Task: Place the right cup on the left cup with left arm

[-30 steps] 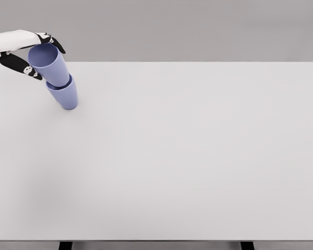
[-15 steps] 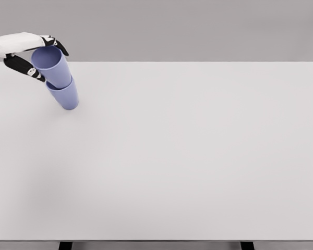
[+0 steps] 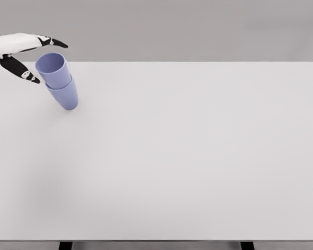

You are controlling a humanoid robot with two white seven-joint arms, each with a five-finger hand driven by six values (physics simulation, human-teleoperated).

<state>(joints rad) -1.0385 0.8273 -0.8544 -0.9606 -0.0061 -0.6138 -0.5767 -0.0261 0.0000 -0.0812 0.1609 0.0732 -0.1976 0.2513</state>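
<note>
Robot hand (image 3: pixel 22 52) spread beside stacked cups (image 3: pixel 60 80)

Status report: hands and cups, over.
Left hand open, beside cups. Top cup nested in bottom cup, both tilted. Right hand out of view. Nothing blocking.

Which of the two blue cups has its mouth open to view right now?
The upper cup, nested in the lower cup beside the open left hand. The lower cup's mouth is filled by it.

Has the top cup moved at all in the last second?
Yes. The upper cup has sunk deeper into the lower cup, which stayed put on the table, and the left hand has opened off it.
</note>
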